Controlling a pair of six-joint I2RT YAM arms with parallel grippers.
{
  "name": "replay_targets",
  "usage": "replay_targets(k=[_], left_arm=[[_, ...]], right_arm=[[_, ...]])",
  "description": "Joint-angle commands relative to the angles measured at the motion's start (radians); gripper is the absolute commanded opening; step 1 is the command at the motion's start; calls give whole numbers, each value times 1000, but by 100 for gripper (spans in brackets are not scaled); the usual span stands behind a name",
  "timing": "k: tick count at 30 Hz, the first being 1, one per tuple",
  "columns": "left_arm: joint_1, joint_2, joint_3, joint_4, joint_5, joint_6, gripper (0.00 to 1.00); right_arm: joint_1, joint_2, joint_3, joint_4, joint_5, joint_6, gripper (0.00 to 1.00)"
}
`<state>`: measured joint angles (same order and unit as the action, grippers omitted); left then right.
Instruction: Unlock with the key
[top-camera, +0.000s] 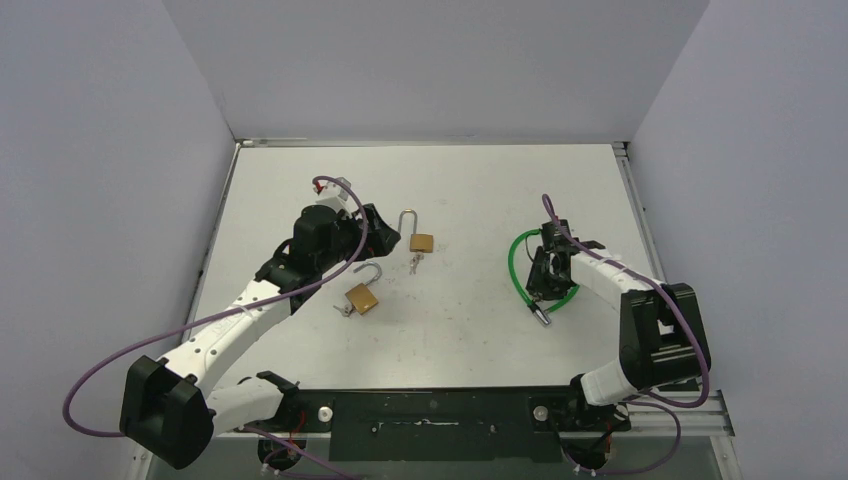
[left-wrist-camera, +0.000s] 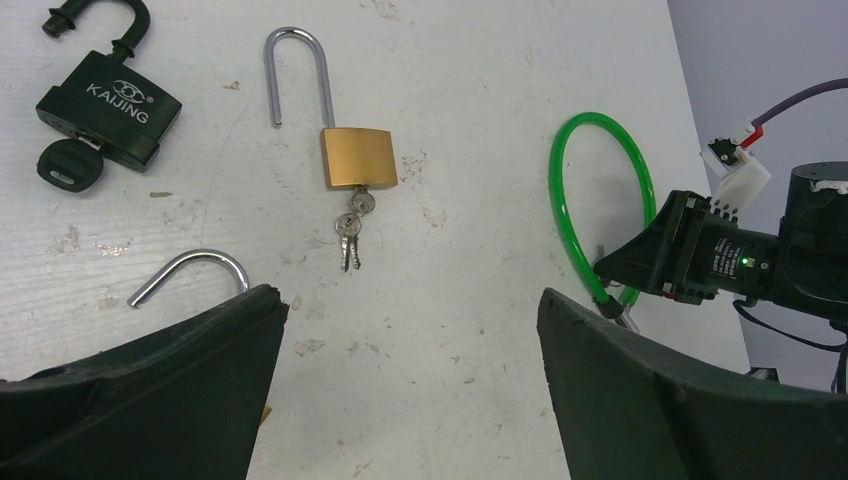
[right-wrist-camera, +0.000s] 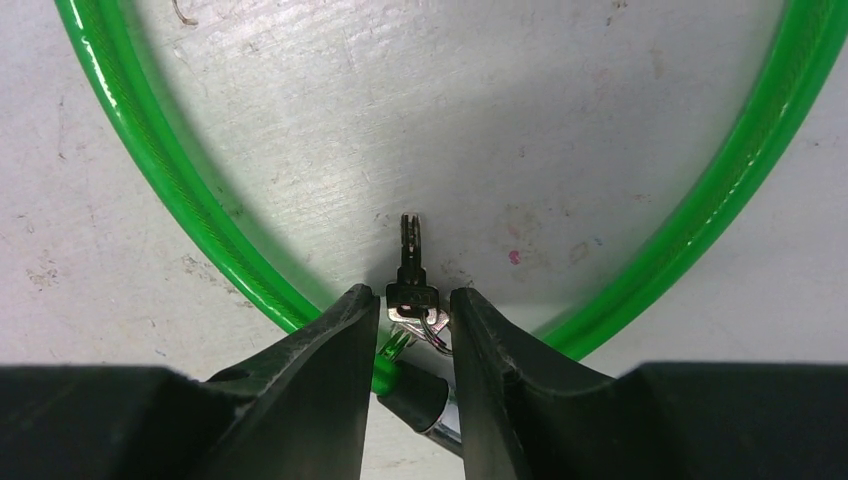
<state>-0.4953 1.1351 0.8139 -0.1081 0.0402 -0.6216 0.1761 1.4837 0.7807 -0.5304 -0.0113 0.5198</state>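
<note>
**A:** What's biggest?

**B:** The white table (top-camera: 480, 180), with both arms reaching out over it.

**A:** Left side first.

**B:** The left gripper (left-wrist-camera: 405, 300) is spread wide with nothing between its fingers. It sits over bare table among the padlocks.

**A:** And the right one?

**B:** The right gripper (right-wrist-camera: 415, 300) is low at the near edge of the green cable (top-camera: 515, 265). Its fingers (right-wrist-camera: 330, 340) are still open around the dark head of a key (right-wrist-camera: 410, 260). The blade sticks out past the tips, over the table inside the loop. The cable's black barrel (right-wrist-camera: 415, 395) lies just under the fingers.

**A:** Is the key in that barrel?

**B:** No, it points away from it.

**A:** The padlocks?

**B:** There are three, left of the cable and well apart from it, all flat with shackles sprung:
- The black padlock (left-wrist-camera: 108, 108) is farthest left and has a black key (left-wrist-camera: 68, 170) in it.
- The tall padlock (left-wrist-camera: 358, 157) is brass, long-shackled, and lies in the middle.
- The squat padlock (top-camera: 362, 298) is brass too and lies nearest the arm bases.

**A:** Smallest thing?

**B:** The small keys (left-wrist-camera: 350, 235) hanging from the tall padlock's base.
</note>
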Motion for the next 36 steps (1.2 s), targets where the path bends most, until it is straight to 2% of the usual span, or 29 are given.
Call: replay_targets(k=[1,6,13,23,28,33,36], left_arm=[[4,7,49,49,19,17,94],[4,8,53,49,21,21,94],[4,-2,55,38,20,22,94],[4,-22,56,63,42,-24,94],[4,-17,56,110,90,-75,94],[4,-23,45,130,91,-89,94],[4,-32,33,128,92,-94,94]], right_arm=[[-6,17,-8,42,19,-8,33],[-6,41,-11,61,-8,-7,31],[-6,20,-6,58,38,-8,13],[16,-194,51,61,49,-45,9],[54,-257,98,51,39,-46,11],[42,-221,84,-29,113,27,31],[23,-205,47,-44,118,57,36]])
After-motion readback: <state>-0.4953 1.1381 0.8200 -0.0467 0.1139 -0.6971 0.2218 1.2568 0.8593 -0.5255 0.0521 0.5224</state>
